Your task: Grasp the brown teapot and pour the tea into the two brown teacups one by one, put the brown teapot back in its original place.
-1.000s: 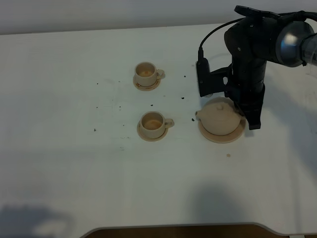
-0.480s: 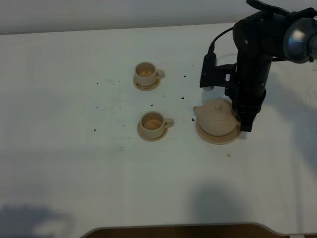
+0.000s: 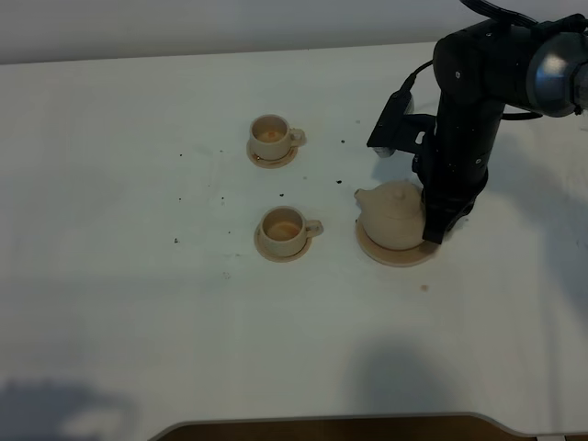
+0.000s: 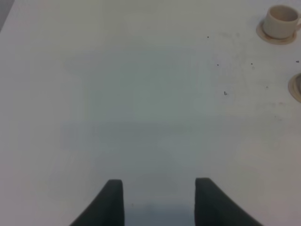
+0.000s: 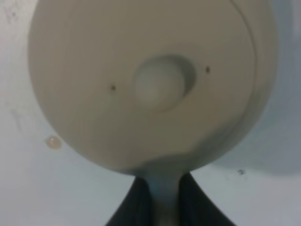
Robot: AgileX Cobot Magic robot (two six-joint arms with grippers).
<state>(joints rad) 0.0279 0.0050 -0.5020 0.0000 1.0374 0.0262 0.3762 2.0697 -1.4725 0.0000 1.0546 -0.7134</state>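
The brown teapot (image 3: 393, 216) sits on its wide tan saucer, the original place (image 3: 397, 254), right of the middle, with its spout pointing left. My right gripper (image 3: 432, 230) is shut on the loop handle at the pot's right side. From the right wrist the teapot (image 5: 150, 80) fills the view, and the handle is pinched in my right gripper (image 5: 162, 202). The two brown teacups stand on small saucers, one at the back (image 3: 271, 136) and one nearer (image 3: 283, 228); both hold brownish liquid. My left gripper (image 4: 160, 202) is open over bare table, far from one cup (image 4: 281, 21).
The white table (image 3: 138, 303) carries scattered dark specks around the cups. A small tan drop (image 3: 424, 287) lies just in front of the teapot's saucer. The table's front edge (image 3: 331, 424) runs along the bottom of the high view.
The teapot and the disc under it have shifted a little to the left, and my right arm's wrist has swung with them. The grip on the handle has stayed shut.
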